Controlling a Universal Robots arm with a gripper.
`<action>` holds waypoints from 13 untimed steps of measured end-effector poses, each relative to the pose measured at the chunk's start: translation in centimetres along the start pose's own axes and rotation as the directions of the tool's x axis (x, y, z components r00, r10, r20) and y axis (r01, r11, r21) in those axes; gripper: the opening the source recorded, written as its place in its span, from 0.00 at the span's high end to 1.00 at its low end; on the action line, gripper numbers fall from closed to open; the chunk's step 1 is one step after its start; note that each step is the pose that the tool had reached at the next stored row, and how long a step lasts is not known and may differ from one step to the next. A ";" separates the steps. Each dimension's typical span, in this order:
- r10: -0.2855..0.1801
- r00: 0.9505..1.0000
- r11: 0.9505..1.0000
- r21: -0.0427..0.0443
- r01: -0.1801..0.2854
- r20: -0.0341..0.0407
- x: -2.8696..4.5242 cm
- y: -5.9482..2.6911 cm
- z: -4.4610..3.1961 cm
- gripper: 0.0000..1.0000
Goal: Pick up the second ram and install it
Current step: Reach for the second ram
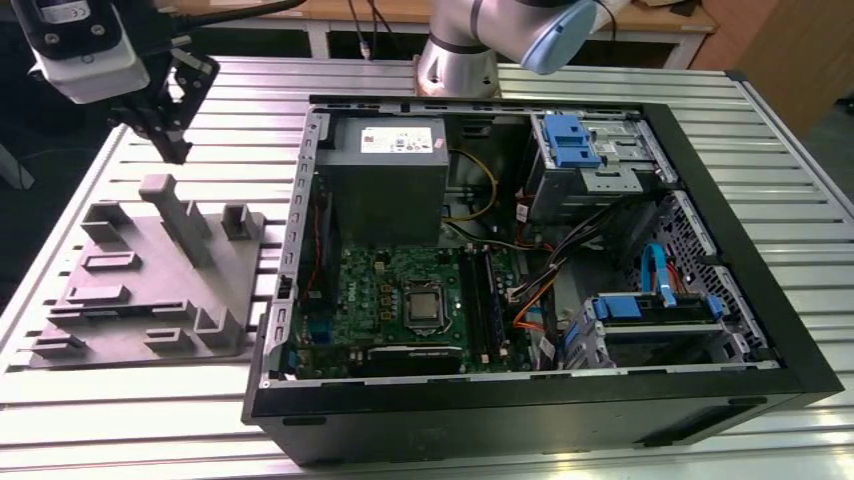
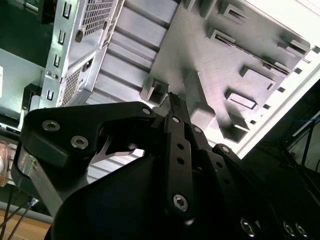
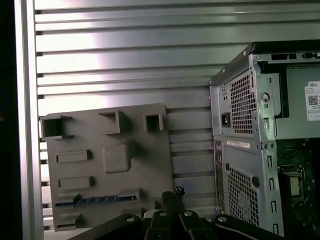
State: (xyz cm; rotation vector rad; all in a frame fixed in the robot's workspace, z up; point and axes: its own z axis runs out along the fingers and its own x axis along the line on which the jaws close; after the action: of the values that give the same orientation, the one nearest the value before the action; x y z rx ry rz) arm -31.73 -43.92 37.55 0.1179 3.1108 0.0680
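While the gripper (image 1: 172, 150) hangs above the grey fixture tray (image 1: 234, 290) beside the open computer case (image 1: 767, 300), its fingertips look drawn together, with nothing visible between them. The second ram (image 3: 95, 200) stands on its long edge in a long narrow pocket of that tray, seen in the first wrist view as a dark, bluish strip. The gripper is clear of it. The tray's other pockets and upright posts appear to hold nothing. The case holds the grey power supply (image 1: 387, 160), the green motherboard (image 1: 360, 290) with its dark memory slots (image 1: 489, 300), two drive cages with blue latches (image 1: 577, 140), and a tangle of orange and black cables (image 1: 534, 295) just beside those slots. To my eye the main risks are these. A descent with the fingers together would press on the thin stick instead of straddling it. A grip off the stick's middle could let it tilt and jam against the pocket walls. The posts near the gripper could be struck on the way down. Inside the case, the loose cables could foul the stick, and a slight skew over the slot could leave it half seated.
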 end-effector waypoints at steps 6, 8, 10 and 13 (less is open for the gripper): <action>0.000 1.000 1.000 0.000 0.000 0.000 0.71 -0.40 0.24 0.90; 0.000 1.000 1.000 0.000 0.000 0.000 0.98 -0.53 0.33 0.90; 0.000 1.000 1.000 0.000 0.000 0.000 1.27 -0.66 0.43 0.90; 0.000 1.000 1.000 0.000 0.000 0.000 1.75 -0.84 0.56 0.90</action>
State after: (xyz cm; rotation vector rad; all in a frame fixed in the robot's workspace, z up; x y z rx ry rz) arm -33.52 -44.60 36.90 0.1179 3.1108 0.0681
